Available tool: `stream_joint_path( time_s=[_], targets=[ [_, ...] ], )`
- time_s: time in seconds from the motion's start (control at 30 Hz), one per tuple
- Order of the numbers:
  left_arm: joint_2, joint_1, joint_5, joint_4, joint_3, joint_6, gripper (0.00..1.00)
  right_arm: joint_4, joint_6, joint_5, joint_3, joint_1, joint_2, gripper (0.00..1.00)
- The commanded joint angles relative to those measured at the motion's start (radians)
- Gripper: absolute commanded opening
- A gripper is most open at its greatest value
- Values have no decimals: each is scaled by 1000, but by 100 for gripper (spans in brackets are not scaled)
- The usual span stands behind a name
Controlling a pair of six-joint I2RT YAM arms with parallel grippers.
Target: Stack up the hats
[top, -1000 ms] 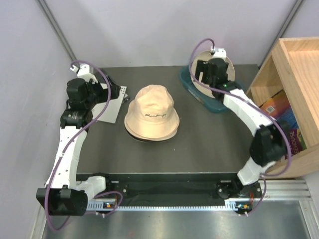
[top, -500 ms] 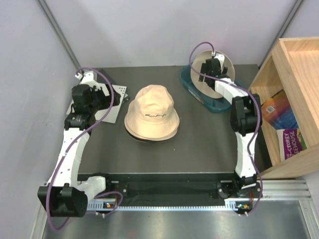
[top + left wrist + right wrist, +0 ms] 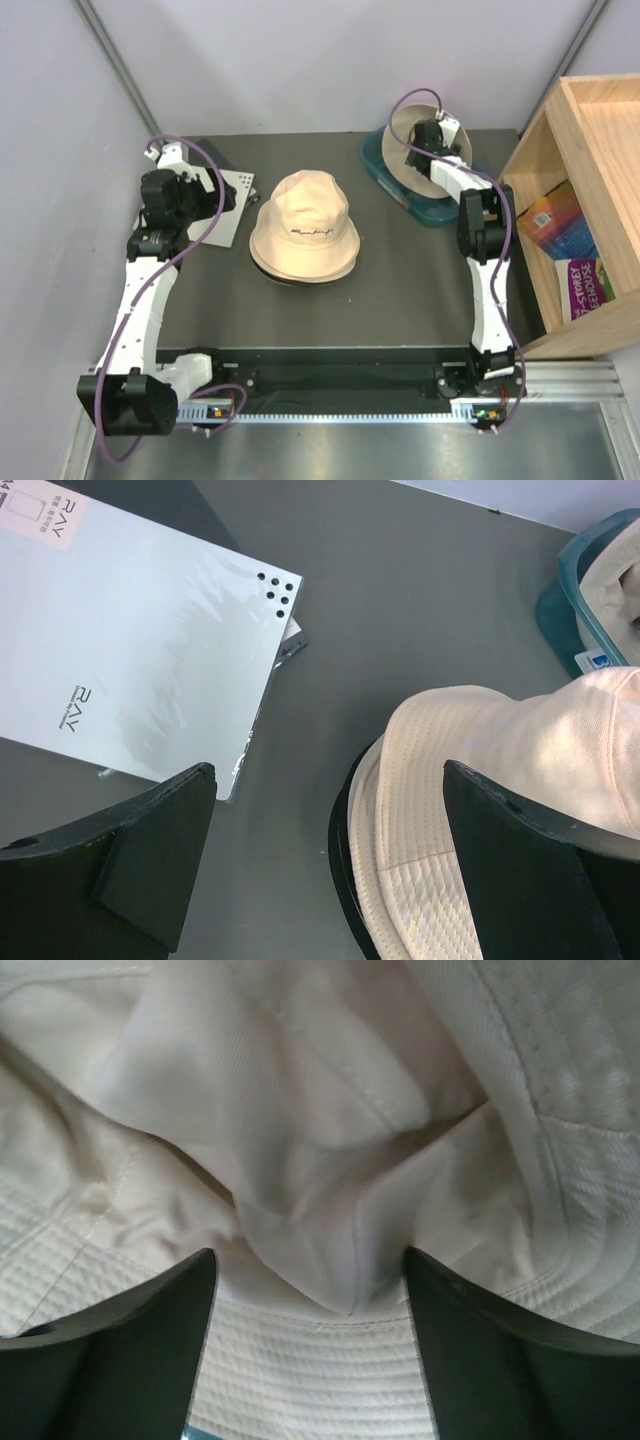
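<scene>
Dark tabletop (image 3: 400, 290): beige hat (image 3: 304, 232) is stacked on black hat (image 3: 338, 852). Left gripper (image 3: 325, 780) is held wide. Right gripper (image 3: 308, 1260) is spread wide over cream hat (image 3: 330, 1110).

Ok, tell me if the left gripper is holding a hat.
No: the left gripper is open, its fingers spread wide with nothing clamped between them, beside the beige hat.

You see two cream hats, the centre hat (image 3: 303, 230) and the tub hat (image 3: 330, 1090), plus one dark brim (image 3: 335, 840) beneath the centre one. There is one teal tub (image 3: 432, 212), one white card (image 3: 130, 650) and two books (image 3: 552, 215) (image 3: 590, 280).
</scene>
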Motion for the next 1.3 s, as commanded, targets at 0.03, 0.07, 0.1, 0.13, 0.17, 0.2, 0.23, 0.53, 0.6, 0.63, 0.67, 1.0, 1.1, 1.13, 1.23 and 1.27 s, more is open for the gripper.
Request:
stream_joint_path(
  time_s=[0.03, 0.07, 0.1, 0.13, 0.17, 0.2, 0.23, 0.53, 0.6, 0.63, 0.67, 1.0, 1.1, 1.13, 1.23, 1.27],
  targets=[
    [-16, 10, -4, 39, -9, 16, 99, -57, 50, 15, 100, -16, 45, 61],
    [-17, 10, -5, 39, -9, 17, 99, -54, 52, 0, 102, -20, 47, 43],
    [-19, 11, -5, 39, -11, 17, 99, -54, 51, -11, 98, -20, 44, 35],
    [-22, 11, -10, 37, -11, 19, 99, -48, 44, -25, 92, -21, 38, 26],
    [-23, 11, -13, 39, -11, 20, 99, -36, 40, -52, 68, -21, 13, 12],
    [-25, 13, -18, 37, -12, 23, 99, -1, 34, -63, 48, -21, -8, 6],
    [-26, 13, -19, 40, -12, 23, 99, 19, 28, -72, 28, -20, -30, 0],
    [-65, 13, 137, 111, -40, 29, 99, 193, -74, -155, -170, 40, -405, 0],
    [-68, 14, 201, 132, -44, 26, 99, 193, -87, -171, -184, 54, -487, 0],
    [-72, 13, 223, 140, -46, 23, 99, 196, -98, -177, -191, 69, -511, 0],
    [-72, 11, 243, 153, -49, 17, 99, 202, -100, -192, -213, 75, -565, 0],
    [-86, -7, 489, 426, -58, -225, 99, 248, -123, -296, -366, 195, -876, 0],
    [-97, -54, 499, 522, -63, -279, 99, 280, -98, -364, -415, 230, -941, 0],
    [-95, -71, 492, 551, -61, -285, 99, 289, -91, -385, -426, 246, -964, 0],
    [-77, -153, 450, 563, -41, -267, 99, 305, -55, -463, -458, 270, -998, 0],
    [-69, -172, 420, 562, -34, -245, 99, 308, -48, -512, -469, 275, -1005, 0]
  ],
)
